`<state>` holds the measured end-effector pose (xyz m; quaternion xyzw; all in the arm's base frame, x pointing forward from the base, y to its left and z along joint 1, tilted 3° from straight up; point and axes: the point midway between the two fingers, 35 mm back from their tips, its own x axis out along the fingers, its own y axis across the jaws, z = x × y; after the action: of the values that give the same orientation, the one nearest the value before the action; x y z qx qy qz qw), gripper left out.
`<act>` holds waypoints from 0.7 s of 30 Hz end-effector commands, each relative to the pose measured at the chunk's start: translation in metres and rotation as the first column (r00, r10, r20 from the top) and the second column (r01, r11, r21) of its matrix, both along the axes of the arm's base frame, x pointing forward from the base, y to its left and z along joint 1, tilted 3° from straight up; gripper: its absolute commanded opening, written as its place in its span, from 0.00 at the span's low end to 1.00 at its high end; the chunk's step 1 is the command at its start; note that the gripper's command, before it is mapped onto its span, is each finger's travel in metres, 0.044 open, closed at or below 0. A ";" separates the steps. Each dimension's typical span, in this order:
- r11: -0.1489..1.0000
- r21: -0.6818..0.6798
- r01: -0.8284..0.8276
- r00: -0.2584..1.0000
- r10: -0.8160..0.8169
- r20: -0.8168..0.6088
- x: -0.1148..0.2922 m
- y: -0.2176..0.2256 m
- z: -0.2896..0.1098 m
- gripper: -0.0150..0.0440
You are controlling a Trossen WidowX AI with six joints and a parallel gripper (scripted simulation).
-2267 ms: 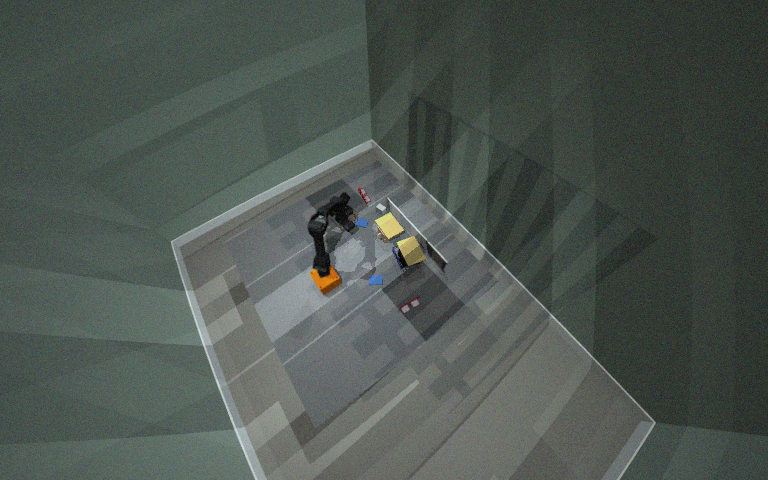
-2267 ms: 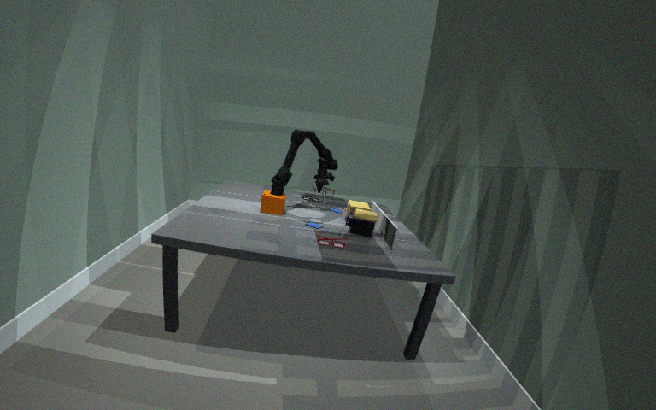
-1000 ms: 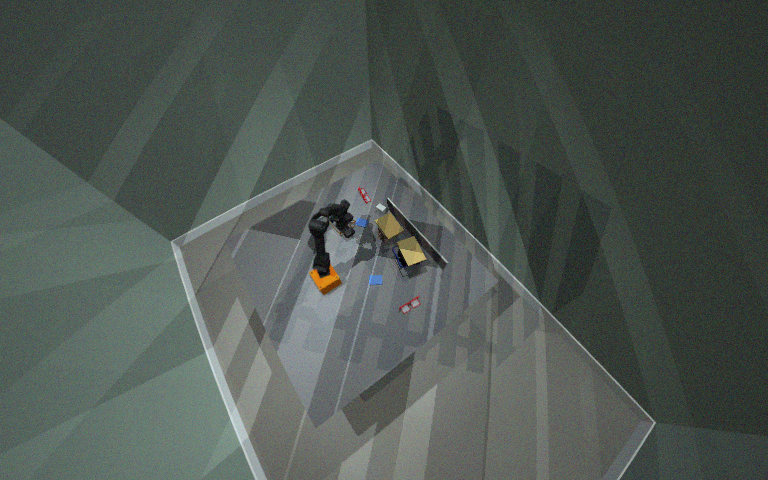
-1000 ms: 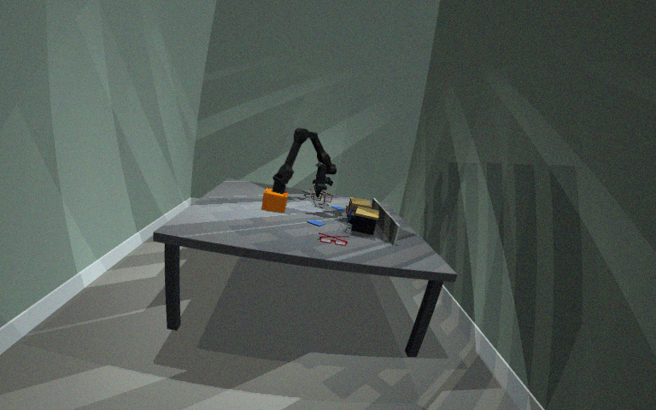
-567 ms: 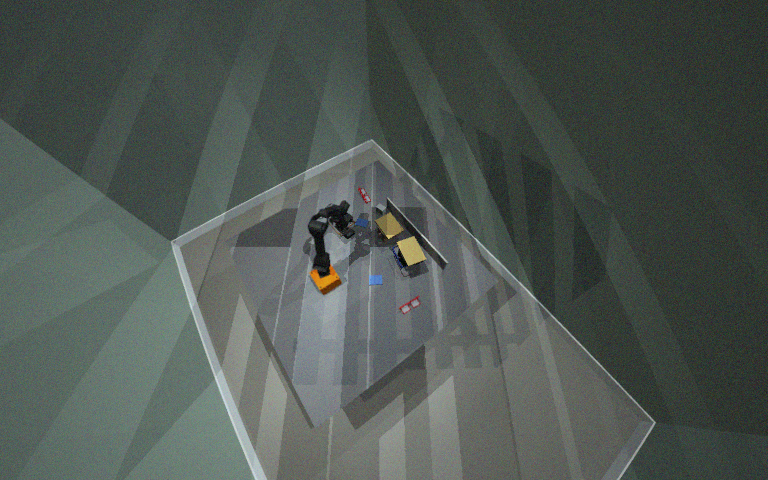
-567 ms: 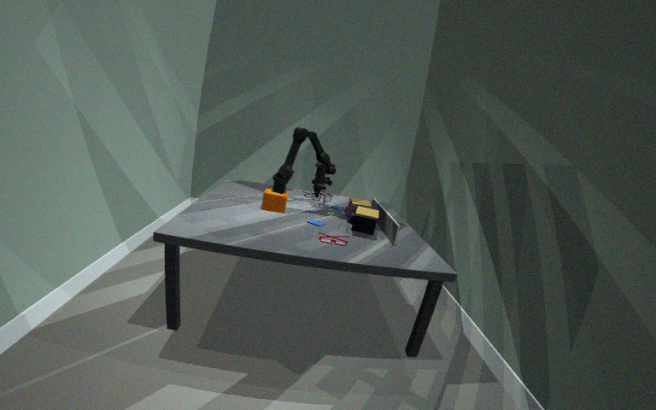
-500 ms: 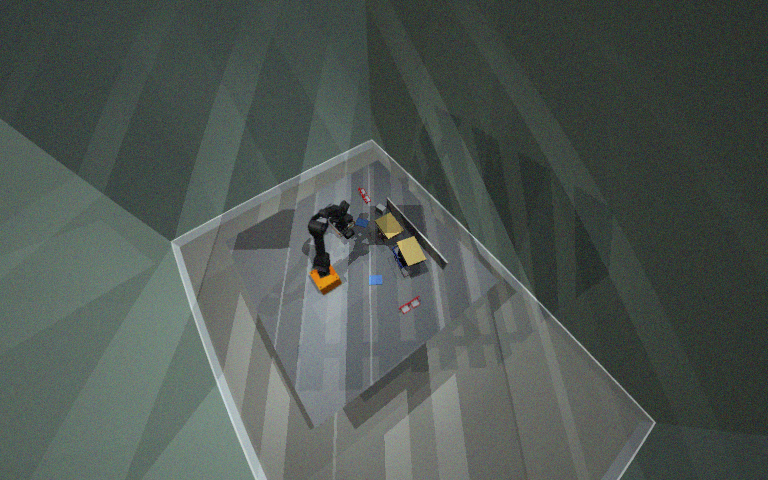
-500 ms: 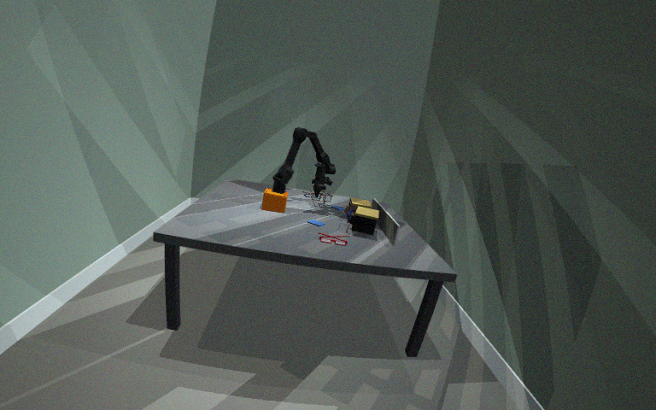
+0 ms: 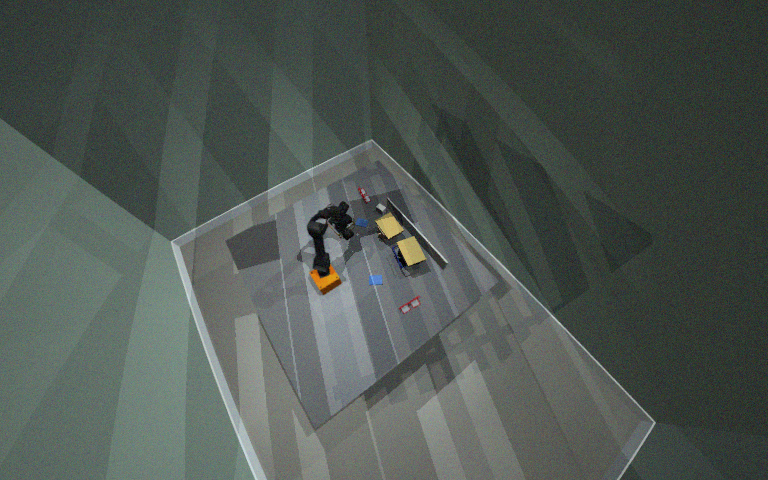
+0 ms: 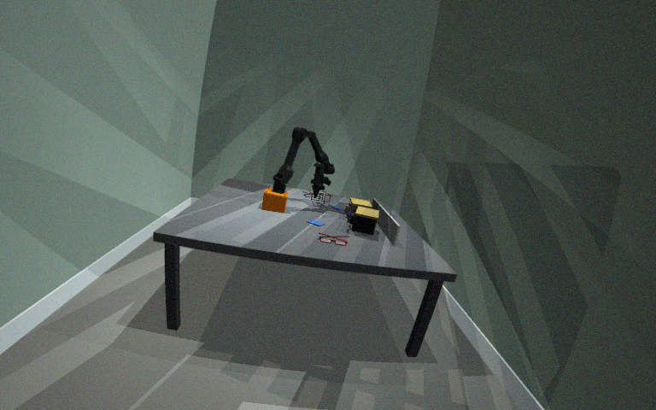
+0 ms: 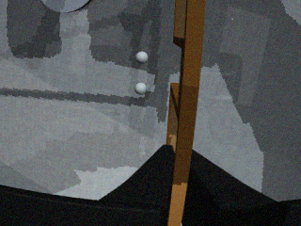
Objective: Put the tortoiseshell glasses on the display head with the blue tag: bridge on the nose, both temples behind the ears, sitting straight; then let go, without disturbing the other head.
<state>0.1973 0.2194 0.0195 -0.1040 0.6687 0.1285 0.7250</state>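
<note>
My gripper point(image 10: 315, 196) point(image 11: 173, 155) is shut on the tortoiseshell glasses point(image 11: 190, 94), a brown-orange bar running up the wrist view. In the exterior view their thin frame spreads around the fingertips, above the table and left of the heads. Two display heads stand side by side: one with a yellow top point(image 9: 389, 225) point(image 10: 360, 202) and a nearer one with a yellow top point(image 9: 411, 250) point(image 10: 366, 213) and a black body. Something dark blue is at the nearer head's front. I cannot tell which head bears the blue tag. The fingertips are hidden in the top view.
A long upright panel point(image 9: 417, 231) point(image 10: 385, 219) stands behind the heads. Red glasses point(image 9: 410, 305) point(image 10: 333, 240) lie near the front; another red pair point(image 9: 364, 195) lies at the back beside a small white block point(image 9: 381, 207). Two flat blue pieces point(image 9: 361, 223) point(image 9: 376, 279) lie on the table.
</note>
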 end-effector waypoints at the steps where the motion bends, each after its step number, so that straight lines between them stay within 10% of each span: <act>1: 1.000 -0.006 0.002 1.000 -0.002 0.000 -0.003 -0.003 -0.001 0.25; 21: 1.000 -0.006 0.002 1.000 -0.002 -0.001 -0.012 -0.009 -0.002 0.25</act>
<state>0.1875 0.2130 0.0185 -0.1044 0.6689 0.1291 0.7246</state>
